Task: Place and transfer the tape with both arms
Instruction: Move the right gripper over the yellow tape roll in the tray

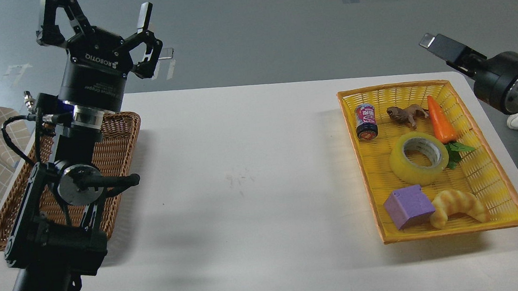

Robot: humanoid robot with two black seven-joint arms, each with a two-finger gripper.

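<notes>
The tape (412, 173), a translucent yellow roll with a whitish core, lies flat in the middle of the yellow basket (357, 155) at the table's right side. My left gripper (101, 16) is raised high above the left end of the table, over the brown wicker basket (120, 143); its fingers are spread open and hold nothing. My right gripper (438, 45) hangs beyond the table's far right corner, above and right of the yellow basket. It is seen side-on, so its fingers cannot be told apart. Both grippers are far from the tape.
In the yellow basket with the tape are a small can (365, 122), a brown toy animal (408, 114), a toy carrot (441, 122), a purple cube (407, 207) and a croissant toy (459, 205). The white table (243, 175) lies between the two baskets.
</notes>
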